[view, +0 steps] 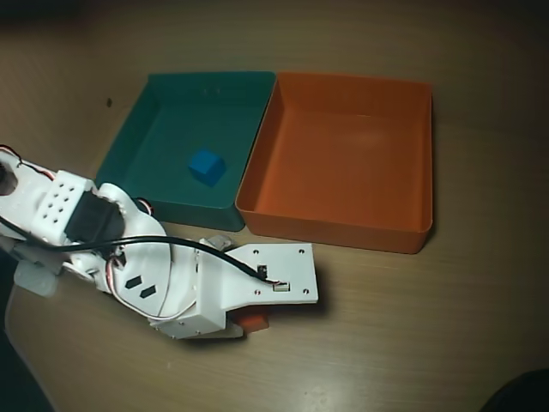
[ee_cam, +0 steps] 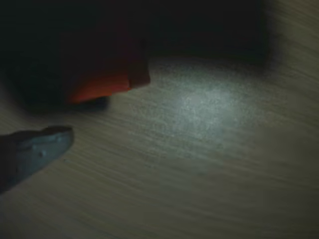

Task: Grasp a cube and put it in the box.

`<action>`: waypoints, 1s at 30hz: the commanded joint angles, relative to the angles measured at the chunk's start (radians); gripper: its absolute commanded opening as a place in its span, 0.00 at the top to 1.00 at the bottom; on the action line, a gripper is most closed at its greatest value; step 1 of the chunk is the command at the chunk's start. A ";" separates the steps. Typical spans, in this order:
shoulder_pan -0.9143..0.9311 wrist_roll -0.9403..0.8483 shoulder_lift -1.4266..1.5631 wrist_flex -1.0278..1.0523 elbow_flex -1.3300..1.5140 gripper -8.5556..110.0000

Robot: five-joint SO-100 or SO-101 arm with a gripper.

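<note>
Wrist view: orange cube at the pincer

Wrist view shows the orange cube dim and blurred, resting on the wooden worktop against the pincer's dark upper finger. A grey fingertip lies apart below it, so the jaws are seen spread. From overhead, only an orange corner is seen beneath the white arm, outside the orange box.

Bare surface lies open in the overhead view, right of the arm. The box near wall stands between, its inside clear. A teal tray touches its left wall.
</note>
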 commanded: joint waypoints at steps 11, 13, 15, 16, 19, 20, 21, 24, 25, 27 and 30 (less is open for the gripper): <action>-0.006 -0.005 -0.115 -0.012 -0.133 0.51; -0.008 -0.005 -0.135 -0.012 -0.144 0.51; -0.009 -0.005 -0.155 -0.012 -0.156 0.51; -0.011 -0.005 -0.164 -0.012 -0.164 0.51; -0.012 -0.003 -0.183 -0.012 -0.186 0.51; -0.012 -0.003 -0.186 -0.012 -0.192 0.51; -0.012 -0.003 -0.189 -0.012 -0.198 0.51; -0.014 -0.002 -0.199 -0.012 -0.210 0.51; -0.014 -0.002 -0.201 -0.012 -0.210 0.51; -0.014 -0.002 -0.201 -0.012 -0.210 0.51; -0.014 -0.002 -0.201 -0.012 -0.210 0.53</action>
